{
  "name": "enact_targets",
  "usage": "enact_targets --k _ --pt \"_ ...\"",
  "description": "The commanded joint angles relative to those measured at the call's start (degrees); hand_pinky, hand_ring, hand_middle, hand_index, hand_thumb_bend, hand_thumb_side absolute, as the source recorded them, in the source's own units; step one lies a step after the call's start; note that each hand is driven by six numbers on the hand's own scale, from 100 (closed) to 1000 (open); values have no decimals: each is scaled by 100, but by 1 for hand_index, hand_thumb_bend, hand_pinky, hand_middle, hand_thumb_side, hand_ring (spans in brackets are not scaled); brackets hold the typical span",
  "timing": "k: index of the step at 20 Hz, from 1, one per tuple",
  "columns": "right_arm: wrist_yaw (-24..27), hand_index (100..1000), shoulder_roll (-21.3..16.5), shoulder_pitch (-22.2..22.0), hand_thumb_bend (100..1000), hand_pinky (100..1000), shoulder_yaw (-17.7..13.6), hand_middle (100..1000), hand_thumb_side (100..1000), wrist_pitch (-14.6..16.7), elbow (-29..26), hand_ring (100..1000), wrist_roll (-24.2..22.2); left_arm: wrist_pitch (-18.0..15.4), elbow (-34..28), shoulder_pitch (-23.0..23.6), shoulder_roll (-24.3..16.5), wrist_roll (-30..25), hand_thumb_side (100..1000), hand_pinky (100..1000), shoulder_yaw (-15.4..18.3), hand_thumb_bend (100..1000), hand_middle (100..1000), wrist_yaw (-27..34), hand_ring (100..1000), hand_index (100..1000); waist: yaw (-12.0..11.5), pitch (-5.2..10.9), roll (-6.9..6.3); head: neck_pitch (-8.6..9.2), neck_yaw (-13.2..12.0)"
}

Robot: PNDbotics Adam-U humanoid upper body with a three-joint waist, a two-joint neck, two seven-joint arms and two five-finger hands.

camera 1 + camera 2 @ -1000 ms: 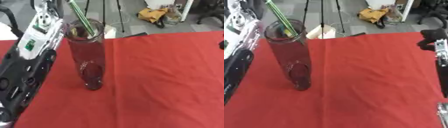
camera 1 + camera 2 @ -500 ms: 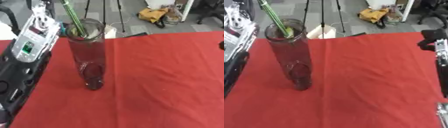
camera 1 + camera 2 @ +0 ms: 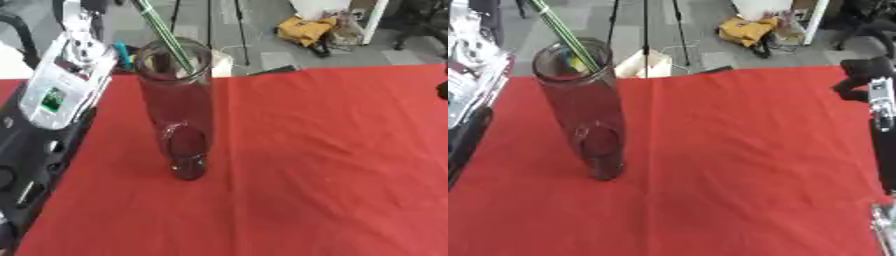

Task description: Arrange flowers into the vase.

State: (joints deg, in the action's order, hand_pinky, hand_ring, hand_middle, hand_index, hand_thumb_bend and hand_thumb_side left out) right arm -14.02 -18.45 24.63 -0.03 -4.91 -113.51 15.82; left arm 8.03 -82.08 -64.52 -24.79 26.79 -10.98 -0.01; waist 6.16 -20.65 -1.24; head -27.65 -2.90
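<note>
Left eye view: vase, tall clear glass cylinder, upright on red-clothed surface, left of centre. Green flower stems slant into its mouth, tops out of frame. Judgement: glass fragile, slippery, top-heavy; stems light, thin, bendable, best held mid-stem. Left hand raised just beside vase rim; fingers' state cannot tell.

Right eye view: right hand at right edge, well apart from vase, dark fingers curled, holding nothing.

A clear, glossy glass vase stands on a matt red cloth, faintly creased.
</note>
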Motion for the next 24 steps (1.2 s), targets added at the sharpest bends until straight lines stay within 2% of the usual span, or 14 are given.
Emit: enact_targets --k 1,12,17,24 --pt "26 730 -64 26 100 678 -60 502 1000 6 -108 805 17 48 -62 -85 -185 -92 1000 288 78 100 290 -28 310 347 -8 165 26 9 21" --pt "25 730 -72 0 100 677 -66 501 1000 7 -108 804 30 165 -65 21 -390 -474 989 348 6 100 342 -578 366 345 -50 182 8 -38 57" --pt "23 730 -73 -1 100 677 -70 501 1000 6 -108 803 38 166 -64 80 -474 -748 989 392 -36 100 414 -830 414 377 -61 189 5 -37 75" --pt "36 730 -64 -8 100 677 -67 500 1000 5 -108 803 58 150 -30 107 -521 -1146 957 418 -54 100 454 -1257 450 388 -81 204 1 -36 94"
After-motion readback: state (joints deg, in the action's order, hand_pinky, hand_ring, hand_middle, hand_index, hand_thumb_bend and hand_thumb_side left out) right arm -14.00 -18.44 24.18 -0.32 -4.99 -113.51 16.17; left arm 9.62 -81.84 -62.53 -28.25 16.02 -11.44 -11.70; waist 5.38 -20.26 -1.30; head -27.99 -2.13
